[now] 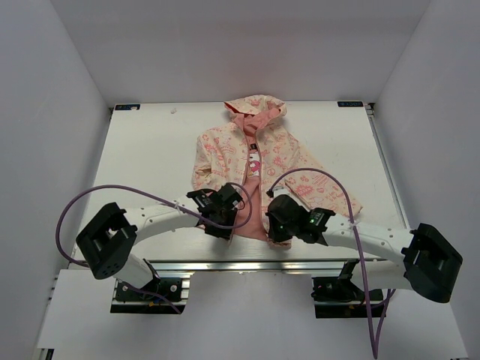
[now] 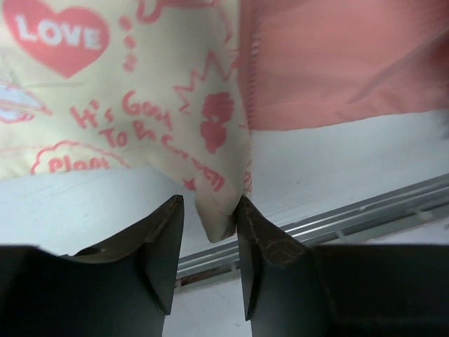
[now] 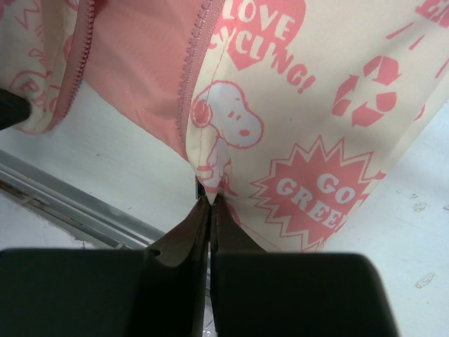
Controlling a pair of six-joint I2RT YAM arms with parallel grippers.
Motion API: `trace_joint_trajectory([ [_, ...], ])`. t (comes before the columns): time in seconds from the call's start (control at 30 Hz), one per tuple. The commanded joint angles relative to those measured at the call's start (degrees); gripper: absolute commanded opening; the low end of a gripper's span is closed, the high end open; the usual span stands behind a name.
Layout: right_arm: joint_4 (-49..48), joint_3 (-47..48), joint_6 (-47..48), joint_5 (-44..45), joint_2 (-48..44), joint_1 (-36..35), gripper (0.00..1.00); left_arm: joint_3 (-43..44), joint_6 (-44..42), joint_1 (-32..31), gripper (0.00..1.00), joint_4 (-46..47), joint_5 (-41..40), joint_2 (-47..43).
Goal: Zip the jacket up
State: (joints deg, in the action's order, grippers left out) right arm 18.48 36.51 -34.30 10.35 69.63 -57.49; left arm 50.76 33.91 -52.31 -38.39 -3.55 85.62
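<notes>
The jacket (image 1: 277, 157) lies flat on the white table (image 1: 150, 150), hood far, front open, pink lining showing. My left gripper (image 1: 225, 202) is at the bottom corner of the left front panel. In the left wrist view its jaws (image 2: 210, 203) stand partly apart around that cream hem corner (image 2: 221, 210); the right finger touches the cloth and the left finger is a little off it. My right gripper (image 1: 279, 210) is at the bottom of the right panel. In the right wrist view it (image 3: 210, 200) is shut on the hem just below the pink zipper strip (image 3: 193, 77).
An aluminium rail (image 1: 247, 265) runs along the table's near edge, on the near side of both grippers. Purple cables (image 1: 330, 176) loop over the arms and above the jacket's lower right part. White walls close in the table on three sides.
</notes>
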Motion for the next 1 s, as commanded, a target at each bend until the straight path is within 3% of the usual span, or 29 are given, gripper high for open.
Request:
trace_joint_trajectory([
  [0.0,-0.5,-1.1,-0.8,0.0,-1.2,-0.2,0.00,-0.7,0.1,-0.2,0.46,-4.1,-3.2,-2.1],
  [0.07,-0.8,-1.3,-0.9,-0.2,-1.2,-0.2,0.00,-0.8,0.6,-0.2,0.47,-4.8,-4.2,-2.3],
  [0.2,-1.7,-2.0,-1.1,-0.9,-1.5,-0.2,0.00,-1.4,-0.5,-0.2,0.74,-2.5,-0.6,-2.1],
  [0.27,-1.8,-2.1,-1.0,-1.1,-1.7,-0.2,0.00,-1.7,-1.3,-0.2,0.82,-0.2,2.8,-2.8],
  [0.37,-1.7,-2.3,-0.9,-0.9,-1.9,-0.2,0.00,-2.5,-1.5,-0.2,0.89,2.5,5.6,-4.5],
  [0.53,-1.9,-2.6,-0.9,-1.0,-1.8,-0.2,0.00,-2.3,-1.4,-0.2,0.91,3.3,5.7,-3.7],
  [0.63,-2.2,-2.9,-1.1,-0.9,-1.9,-0.2,0.00,-2.4,-0.9,-0.2,0.87,4.3,4.9,-2.8],
  [0.77,-2.7,-3.4,-1.5,-1.1,-2.4,-0.2,0.00,-0.9,-1.1,-0.2,0.73,3.5,2.0,0.1],
  [0.87,-4.4,-4.3,-1.1,-1.1,-2.8,-0.2,0.00,-0.9,-1.8,-0.2,0.59,4.8,4.3,2.2],
  [0.9,-5.4,-5.3,-0.9,-1.1,-2.8,-0.1,0.00,-1.0,-2.0,-0.2,0.46,5.1,5.9,2.8],
  [0.97,-7.4,-6.0,-0.9,-1.0,-2.5,0.4,0.00,-0.8,-2.4,-0.2,0.41,5.3,7.0,4.1],
])
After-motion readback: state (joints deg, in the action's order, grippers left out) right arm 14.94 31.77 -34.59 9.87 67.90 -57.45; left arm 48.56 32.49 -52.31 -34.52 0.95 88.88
